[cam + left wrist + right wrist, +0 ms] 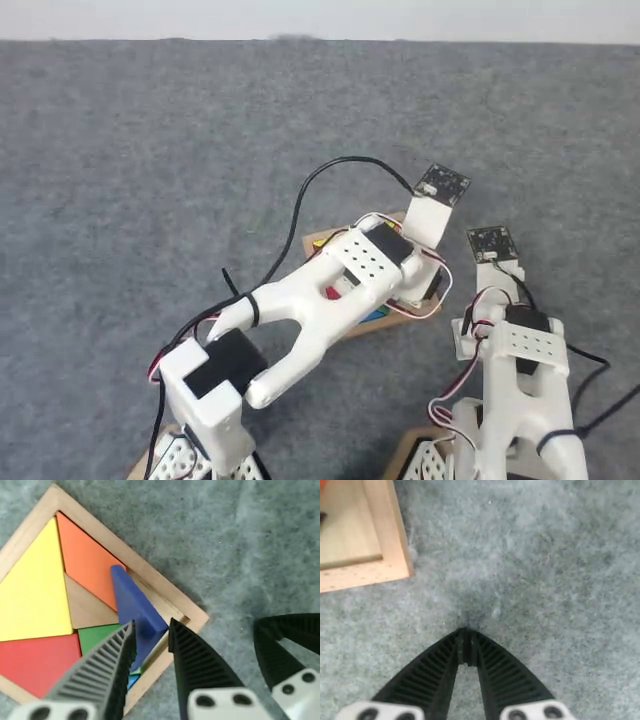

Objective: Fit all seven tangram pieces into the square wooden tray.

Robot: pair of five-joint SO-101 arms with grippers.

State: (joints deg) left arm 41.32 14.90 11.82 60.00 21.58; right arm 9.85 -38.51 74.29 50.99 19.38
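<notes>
Left gripper (150, 630) jaws pinching blue piece (131, 600) — tilted, half-seated at tray (167, 591) edge. Likely light, stiff, slick wood; best pinched across flat faces. Right gripper (465, 636) jaws closed, empty — on surface (545, 555), 3 o'clock off tray in high view.

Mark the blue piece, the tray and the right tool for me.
blue piece (132, 600), left wrist view, middle of its top face.
tray (97, 533), left wrist view, on its wooden rim.
right tool (465, 632), right wrist view, where its closed fingertips meet.
</notes>
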